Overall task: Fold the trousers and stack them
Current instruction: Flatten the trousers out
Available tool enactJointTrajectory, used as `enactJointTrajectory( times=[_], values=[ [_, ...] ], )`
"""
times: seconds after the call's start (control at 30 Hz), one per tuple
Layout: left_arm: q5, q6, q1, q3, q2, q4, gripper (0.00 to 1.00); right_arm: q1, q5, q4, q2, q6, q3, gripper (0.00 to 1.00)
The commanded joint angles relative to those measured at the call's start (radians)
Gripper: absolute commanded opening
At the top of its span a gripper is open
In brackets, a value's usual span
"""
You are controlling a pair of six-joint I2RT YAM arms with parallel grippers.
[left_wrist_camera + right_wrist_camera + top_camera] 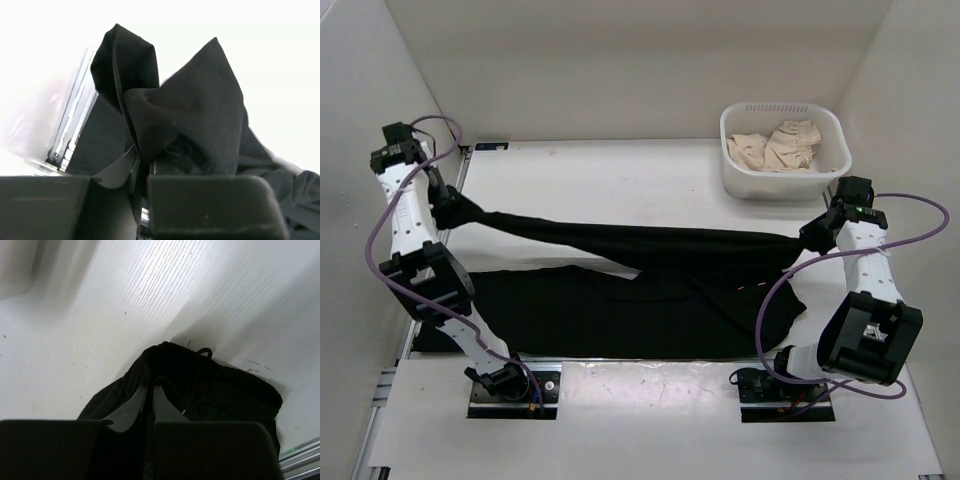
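Holds black trousers (660,250) stretched between the jaws, sagging below them onto the table (620,170). Clenches bunched cloth in the left gripper (455,208); pinches what seems the waistband in the right gripper (817,233).

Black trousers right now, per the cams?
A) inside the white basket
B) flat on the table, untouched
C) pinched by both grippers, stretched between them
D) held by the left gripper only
C: the left gripper and right gripper each clamp one end of the black trousers, which span the gap between them. Both wrist views show black cloth pinched between the fingers. The white basket holds only beige clothes.
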Motion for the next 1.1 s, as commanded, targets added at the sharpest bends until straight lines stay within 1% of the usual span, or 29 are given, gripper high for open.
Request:
enactJointTrajectory(
  times=[0.0,0.03,0.07,0.1,0.13,0.17,0.2,0.23,0.27,0.3,0.33,0.37,0.4,0.43,0.47,0.5,0.53,0.57,0.67,0.73,0.77,0.87,0.97,1.0,1.07],
  values=[
    [0.001,0.007,-0.053,0.084,0.165,-0.096,0.19,-0.013,0.027,0.043,0.013,-0.048,-0.002,0.00],
    [0.019,0.007,-0.068,0.118,0.225,-0.112,0.23,-0.013,0.018,0.044,0.025,-0.048,0.007,0.00],
    [0.036,0.007,-0.098,0.164,0.350,-0.129,0.25,-0.013,0.008,0.054,0.042,-0.059,0.028,0.00],
    [0.036,0.007,-0.112,0.254,0.410,-0.129,0.34,-0.013,0.008,0.054,0.081,-0.071,0.044,0.00],
    [0.036,0.007,-0.125,0.316,0.471,-0.129,0.34,-0.013,-0.005,0.054,0.103,-0.071,0.061,0.00],
    [0.036,0.007,-0.134,0.377,0.583,-0.129,0.38,-0.013,-0.015,0.054,0.126,-0.082,0.079,0.00],
    [0.036,0.007,-0.143,0.515,0.631,-0.129,0.48,-0.013,-0.028,0.054,0.169,-0.092,0.122,0.00],
    [0.036,0.007,-0.143,0.583,0.668,-0.129,0.77,-0.004,-0.029,0.045,0.189,-0.093,0.142,0.00],
    [0.024,0.007,-0.152,0.617,0.685,-0.118,0.84,-0.004,-0.047,0.036,0.206,-0.103,0.160,0.00],
    [-0.005,0.007,-0.162,0.660,0.672,-0.088,0.87,-0.004,-0.058,0.036,0.232,-0.103,0.192,0.00],
    [-0.005,0.007,-0.162,0.683,0.655,-0.087,0.91,-0.004,-0.073,0.027,0.232,-0.103,0.203,0.00],
    [-0.014,0.007,-0.162,0.698,0.632,-0.068,1.00,-0.004,-0.073,0.027,0.243,-0.103,0.203,0.00],
    [-0.014,0.007,-0.149,0.677,0.541,-0.029,1.00,-0.004,-0.073,0.027,0.243,-0.112,0.203,0.00],
    [-0.004,0.007,-0.140,0.519,0.467,0.121,1.00,0.005,-0.073,0.027,0.243,-0.113,0.203,0.00],
    [0.006,0.007,-0.140,0.417,0.389,0.202,1.00,0.005,-0.073,0.027,0.234,-0.113,0.203,0.00],
    [0.006,0.007,-0.130,0.330,0.265,0.266,1.00,0.005,-0.073,0.027,0.234,-0.113,0.191,0.00],
    [-0.025,0.007,-0.129,0.219,0.229,0.308,1.00,0.005,-0.073,0.027,0.223,-0.113,0.182,0.00],
    [-0.034,0.007,-0.129,0.193,0.213,0.322,1.00,0.005,-0.073,0.027,0.223,-0.122,0.171,0.00],
    [-0.056,0.007,-0.129,0.099,0.222,0.311,1.00,0.005,-0.073,0.027,0.214,-0.122,0.148,0.00],
    [-0.056,0.007,-0.103,0.059,0.256,0.311,1.00,0.005,-0.073,0.027,0.214,-0.131,0.139,0.00],
    [-0.077,0.007,-0.103,0.034,0.271,0.311,0.94,0.005,-0.073,0.016,0.214,-0.140,0.139,0.00],
    [-0.077,0.007,-0.077,0.022,0.332,0.311,0.93,0.005,-0.073,0.016,0.214,-0.149,0.150,0.00],
    [-0.005,0.007,-0.068,0.051,0.377,0.311,1.00,0.005,-0.102,0.016,0.214,-0.159,0.162,0.00],
    [0.033,0.007,-0.068,0.069,0.388,0.311,1.00,0.005,-0.111,0.027,0.214,-0.159,0.162,0.00],
    [0.059,0.007,-0.077,0.070,0.418,0.311,1.00,0.005,-0.130,0.036,0.214,-0.159,0.162,0.00]
  ],
)
